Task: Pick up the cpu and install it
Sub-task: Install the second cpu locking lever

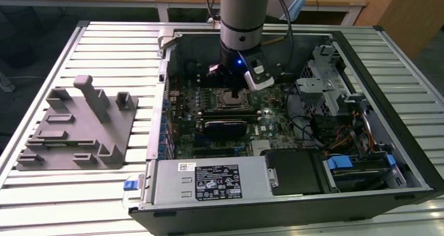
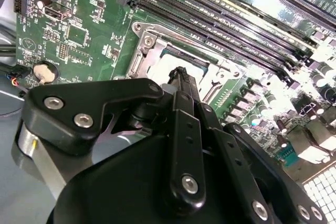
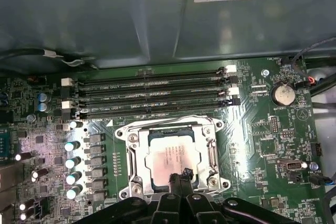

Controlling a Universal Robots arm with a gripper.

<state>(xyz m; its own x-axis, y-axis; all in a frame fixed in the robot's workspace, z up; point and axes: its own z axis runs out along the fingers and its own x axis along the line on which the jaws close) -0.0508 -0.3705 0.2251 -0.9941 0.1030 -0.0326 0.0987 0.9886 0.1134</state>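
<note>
One arm hangs over the open computer case (image 1: 388, 158), and I see its gripper (image 3: 180, 178) down at the motherboard's CPU socket (image 3: 137, 167). Its fingertips (image 2: 181, 75) look pressed together, with nothing pinched between them. The cpu (image 3: 170, 157) lies flat inside that socket, framed by the metal bracket, with the fingertips right above its near edge. The memory slots (image 3: 152, 94) run just beside the socket. The grey tray (image 1: 73, 129) sits well apart from the socket, outside the case.
</note>
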